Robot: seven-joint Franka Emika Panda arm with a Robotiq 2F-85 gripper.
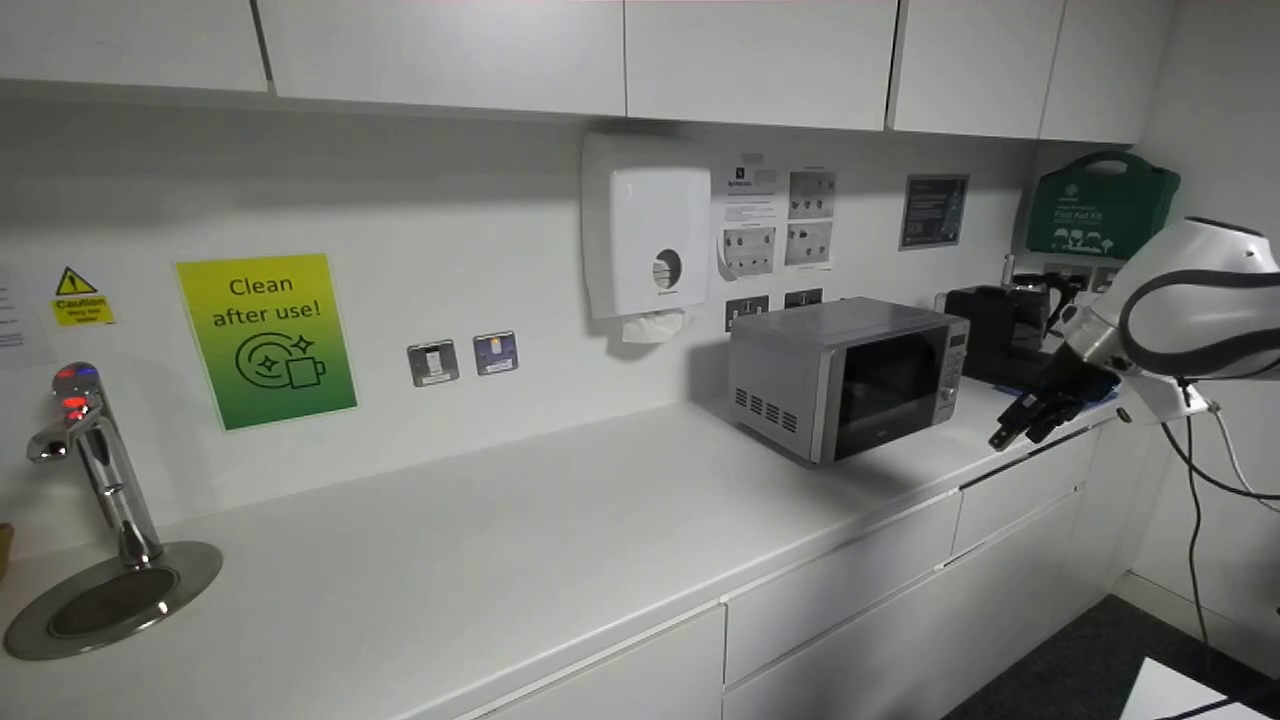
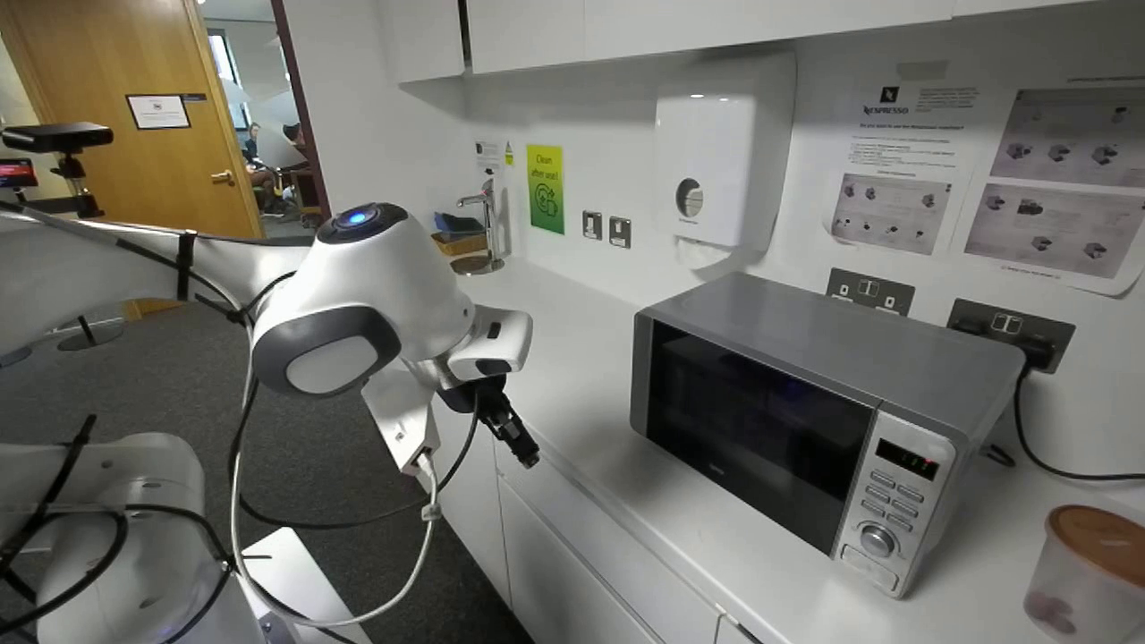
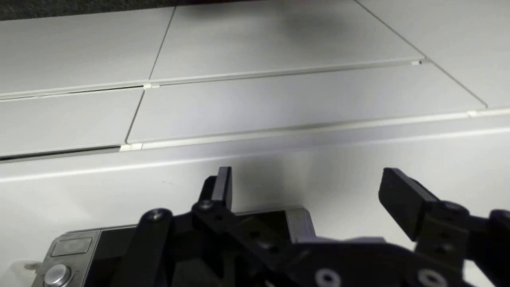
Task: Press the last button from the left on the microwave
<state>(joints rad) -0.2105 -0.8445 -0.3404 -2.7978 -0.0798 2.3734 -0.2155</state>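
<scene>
The silver-grey microwave stands on the counter in both exterior views (image 1: 780, 395) (image 2: 832, 344), with a dark glass window in front. Its control panel shows in an exterior view, with a lit display, small buttons (image 2: 891, 501) in two columns, a round dial and a flat rectangular button at the bottom. The wrist view shows the microwave's dial (image 3: 57, 275) and flat button (image 3: 71, 246) at lower left; the small buttons are out of view there. My gripper (image 3: 306, 171) is open and empty. It is in front of the microwave, apart from it, near the counter's front edge (image 1: 1012, 430) (image 2: 526, 452).
A clear tub with an orange lid (image 2: 1100, 546) stands beside the microwave's panel side. A black appliance (image 1: 985, 325) stands farther along the counter (image 1: 560, 530). A white wall dispenser (image 1: 650, 235) hangs behind, below overhead cabinets (image 1: 760, 60). Cables hang from my arm.
</scene>
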